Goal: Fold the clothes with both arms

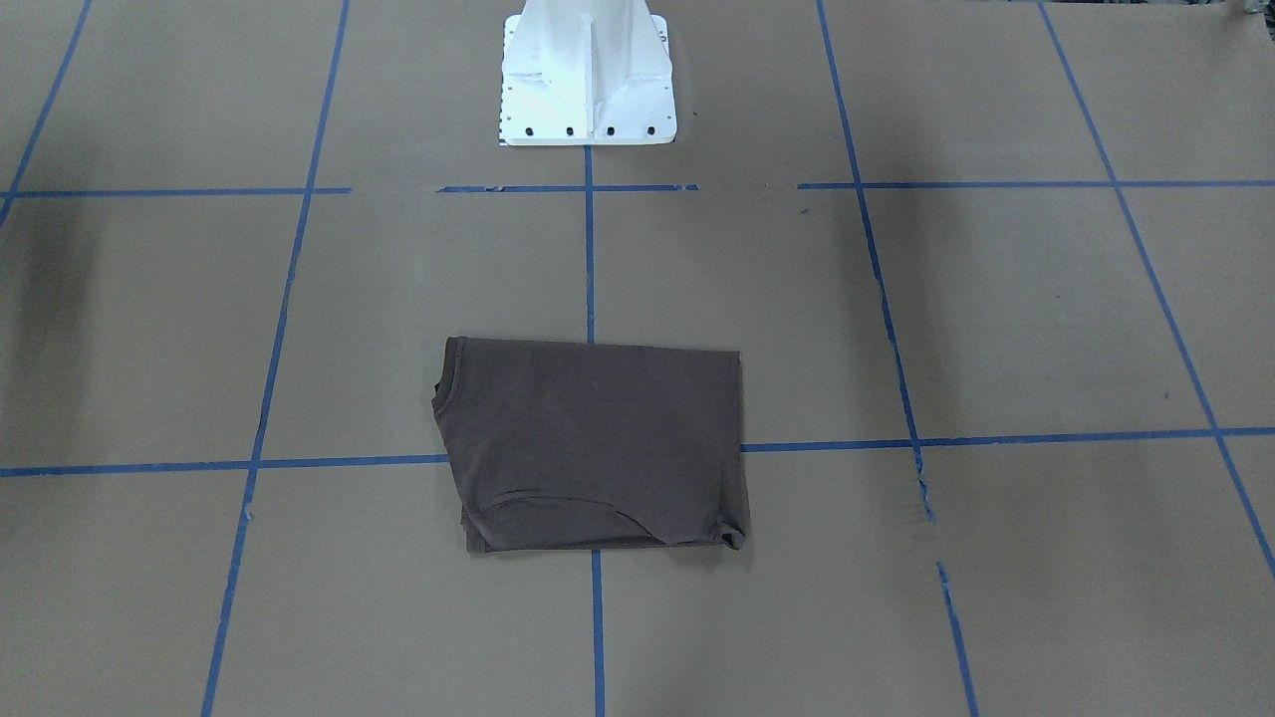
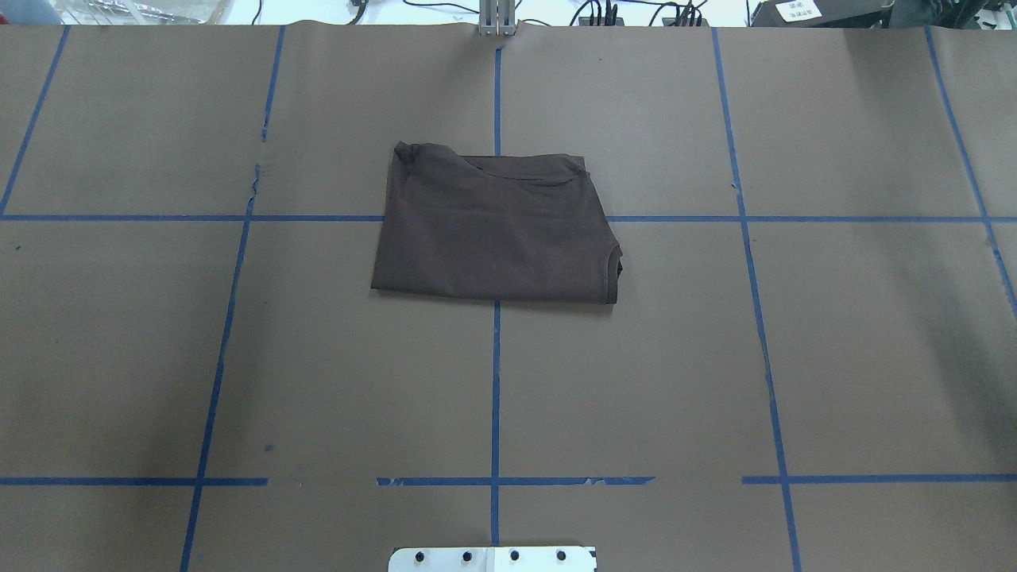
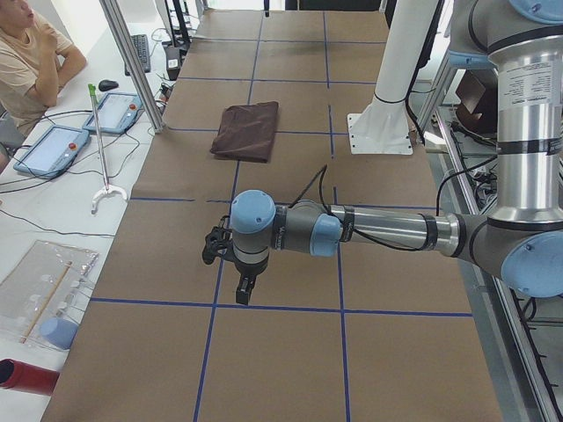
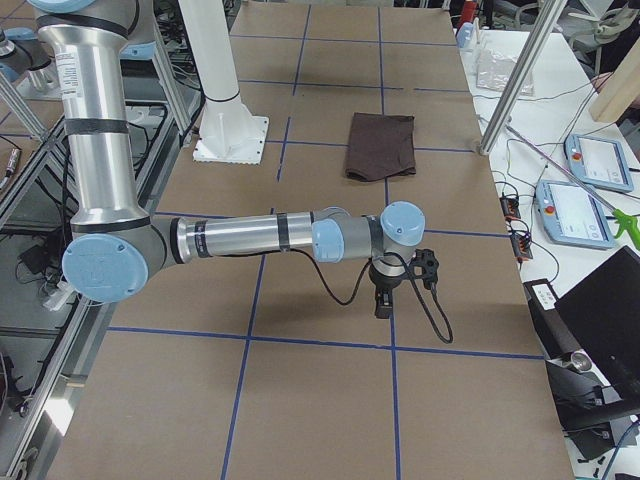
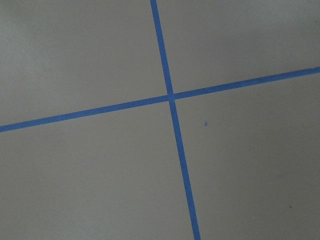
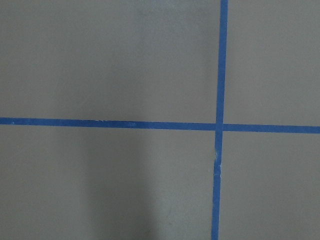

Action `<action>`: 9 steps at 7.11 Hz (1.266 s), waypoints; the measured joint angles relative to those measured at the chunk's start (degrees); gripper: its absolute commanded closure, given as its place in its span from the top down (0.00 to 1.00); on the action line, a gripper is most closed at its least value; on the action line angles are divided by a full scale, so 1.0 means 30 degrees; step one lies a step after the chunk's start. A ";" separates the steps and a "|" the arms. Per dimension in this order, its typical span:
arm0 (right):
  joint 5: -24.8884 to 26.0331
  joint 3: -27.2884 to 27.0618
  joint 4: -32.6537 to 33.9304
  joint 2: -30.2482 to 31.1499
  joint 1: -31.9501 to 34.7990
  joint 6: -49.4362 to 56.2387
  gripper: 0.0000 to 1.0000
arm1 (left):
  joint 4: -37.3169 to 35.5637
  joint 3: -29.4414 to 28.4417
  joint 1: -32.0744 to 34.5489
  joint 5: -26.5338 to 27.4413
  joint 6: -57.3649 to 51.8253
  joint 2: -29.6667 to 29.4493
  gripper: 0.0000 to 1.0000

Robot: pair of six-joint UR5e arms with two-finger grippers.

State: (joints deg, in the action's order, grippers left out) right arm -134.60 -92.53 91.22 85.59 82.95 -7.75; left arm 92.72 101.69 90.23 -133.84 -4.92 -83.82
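Well, the left gripper (image 3: 243, 287) points down over the brown paper, close to a line of blue tape (image 2: 496, 381), and I see nothing in it. How far its fingers stand apart I cannot tell from the side. The right gripper (image 4: 381, 302) hangs the same way, its opening also unclear. Both are well apart from the T-shirt (image 2: 493, 230), which lies folded flat in the middle of the table (image 2: 874, 357), its collar edge toward the robot's right. The white base block (image 1: 588, 80) stands behind it. Beyond the table, a person (image 3: 26, 53) sits near tablets (image 3: 51, 148).
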 measured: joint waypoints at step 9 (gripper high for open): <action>0.0006 -0.1040 0.0072 0.1144 0.0240 0.0655 1.00 | -0.1668 0.0720 0.0087 -0.1717 -0.0099 0.1464 1.00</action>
State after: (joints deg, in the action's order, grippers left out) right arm -134.58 -95.65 91.44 89.02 83.67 -5.78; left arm 87.72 103.85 90.49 -138.99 -5.22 -79.42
